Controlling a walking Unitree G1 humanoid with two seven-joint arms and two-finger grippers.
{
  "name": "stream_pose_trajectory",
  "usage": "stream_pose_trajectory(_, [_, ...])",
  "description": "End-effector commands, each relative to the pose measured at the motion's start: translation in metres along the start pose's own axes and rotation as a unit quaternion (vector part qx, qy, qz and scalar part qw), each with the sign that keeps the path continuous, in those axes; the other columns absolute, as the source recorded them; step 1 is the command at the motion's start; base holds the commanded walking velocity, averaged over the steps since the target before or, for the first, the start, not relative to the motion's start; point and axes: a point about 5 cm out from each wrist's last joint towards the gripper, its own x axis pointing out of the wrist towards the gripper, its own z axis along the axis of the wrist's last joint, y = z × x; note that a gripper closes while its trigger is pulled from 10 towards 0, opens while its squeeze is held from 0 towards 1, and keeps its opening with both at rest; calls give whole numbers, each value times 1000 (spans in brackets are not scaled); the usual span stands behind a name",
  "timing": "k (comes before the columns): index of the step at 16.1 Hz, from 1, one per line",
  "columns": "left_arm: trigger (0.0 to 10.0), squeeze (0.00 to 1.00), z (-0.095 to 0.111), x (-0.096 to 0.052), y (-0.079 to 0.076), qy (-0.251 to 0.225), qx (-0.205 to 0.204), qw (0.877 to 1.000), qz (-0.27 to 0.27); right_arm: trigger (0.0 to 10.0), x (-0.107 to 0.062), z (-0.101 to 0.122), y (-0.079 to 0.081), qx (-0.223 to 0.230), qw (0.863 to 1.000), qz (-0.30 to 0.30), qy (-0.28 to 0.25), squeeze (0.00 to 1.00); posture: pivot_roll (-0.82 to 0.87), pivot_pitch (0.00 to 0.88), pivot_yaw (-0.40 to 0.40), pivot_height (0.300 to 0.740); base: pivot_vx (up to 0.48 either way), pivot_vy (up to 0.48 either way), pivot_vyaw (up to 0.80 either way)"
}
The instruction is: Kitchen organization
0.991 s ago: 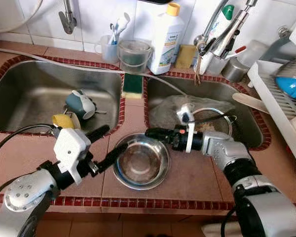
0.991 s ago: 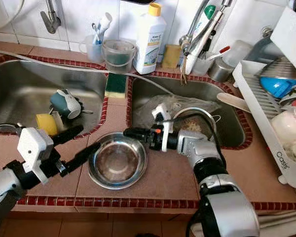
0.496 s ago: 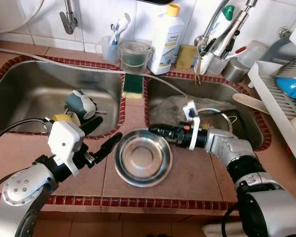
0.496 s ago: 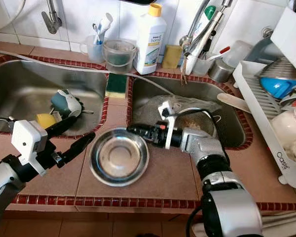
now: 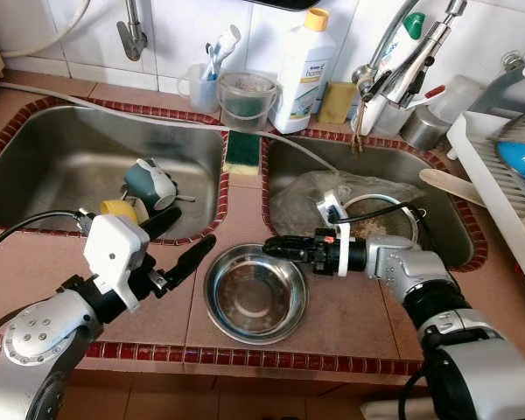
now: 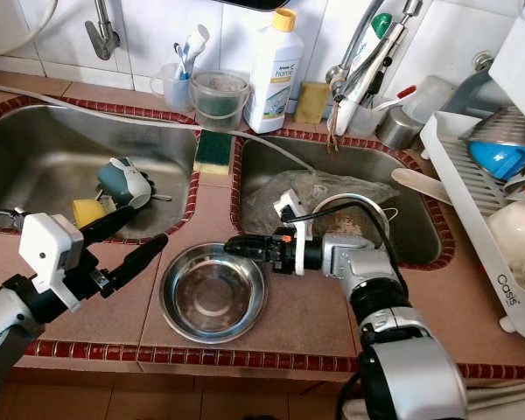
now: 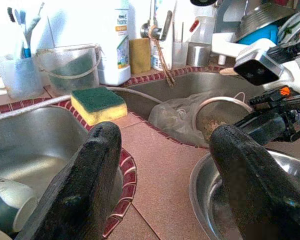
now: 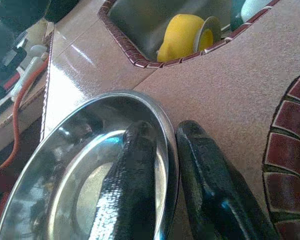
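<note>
Since a moment ago we have drawn the bowl (image 5: 255,293) nearer the counter (image 5: 341,311) edge. Our right gripper (image 5: 276,248) pinches its rim at one o'clock, one finger inside, one outside. At nine o'clock our left gripper (image 5: 185,244) hovers, fingers wide apart, holding nothing.

Dish rack (image 5: 499,188) cut off rightward

Counter left of steel bowl (image 5: 255,293): bare tile, passable.
Bowl's far rim: blocked by right gripper (image 5: 274,248).
Left sink (image 5: 52,166): cluttered with 2 cups (image 5: 149,182).
</note>
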Motion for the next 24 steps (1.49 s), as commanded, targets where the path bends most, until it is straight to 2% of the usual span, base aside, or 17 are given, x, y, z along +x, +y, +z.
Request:
stream_pose_trajectory(1, [10000, 0, 1, -1, -1, 0, 2, 1000, 0, 10000, -6, -3, -2, -3, 1000, -6, 13, 1000, -52, 137, -165, 740, 0, 0, 0])
stream_pose_trajectory(4, [10000, 0, 2, -1, -1, 0, 2, 1000, 2, 10000, -7, -5, -2, -37, 998, -9, 40, 1000, -52, 146, -166, 740, 0, 0, 0])
stream_pose_trajectory(5, [10000, 0, 2, -1, -1, 0, 2, 1000, 2, 10000, -8, -5, -2, -41, 998, -2, 49, 255, -52, 151, -165, 740, 0, 0, 0])
stream_pose_trajectory(6, [10000, 0, 2, -1, 0, 0, 2, 1000, 3, 10000, -9, -5, -1, -44, 997, 3, 61, 0, -52, 153, -164, 740, 0, 0, 0])
stream_pose_trajectory(12, [10000, 0, 4, -2, 1, 1, 5, 1000, 8, 10000, -24, -5, -5, -80, 987, -4, 137, 0, -48, 161, -167, 740, 0, 0, 0])
stream_pose_trajectory(13, [10000, 0, 4, -3, 1, 1, 5, 1000, 10, 0, -28, -3, -6, -81, 987, -10, 136, 0, -48, 163, -170, 740, 0, 0, 0])
stream_pose_trajectory(20, [10000, 0, 4, -2, 1, 0, 5, 1000, 11, 0, -29, 5, -8, -78, 991, -26, 108, 0, -47, 146, -167, 740, 0, 0, 0])
stream_pose_trajectory(24, [10000, 0, 5, -2, -5, -1, -6, 1000, -22, 0, -32, 7, -10, -78, 991, -35, 103, 0, -49, 140, -166, 740, 0, 0, 0])
